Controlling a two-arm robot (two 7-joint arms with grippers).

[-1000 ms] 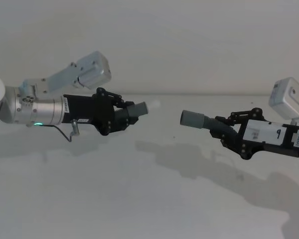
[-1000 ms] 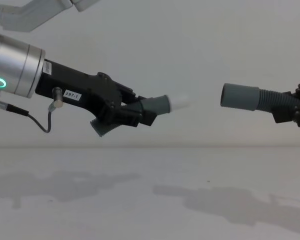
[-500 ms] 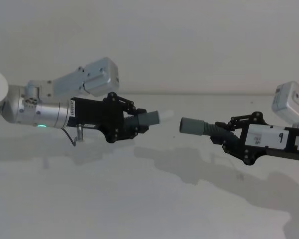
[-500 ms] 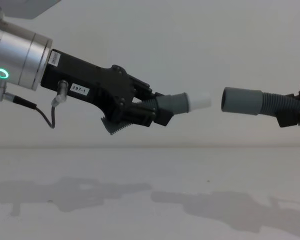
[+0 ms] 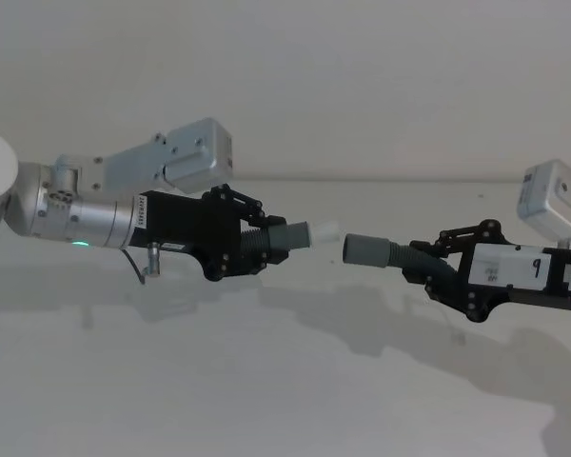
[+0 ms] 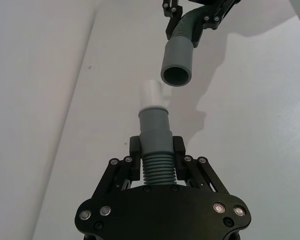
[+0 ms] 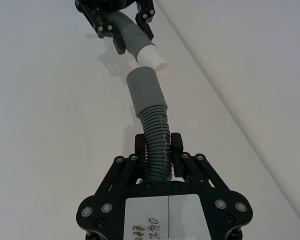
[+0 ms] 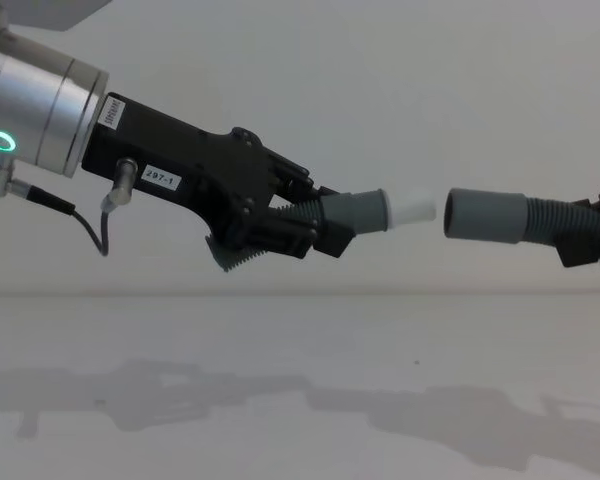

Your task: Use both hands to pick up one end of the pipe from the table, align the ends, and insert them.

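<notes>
We were mid-align, centre frame: left black gripper (image 5: 266, 249) clamped the white-tipped spigot hose (image 8: 405, 208), right black gripper (image 5: 436, 270) clamped the grey socket hose (image 8: 485, 215); next needed straight insertion.

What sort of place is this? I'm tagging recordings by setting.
Probably a robot test bench or lab, not a home: a plain white table against a bare wall, with just two end effectors, left and right, holding hose pieces tip to tip in mid-air.
</notes>
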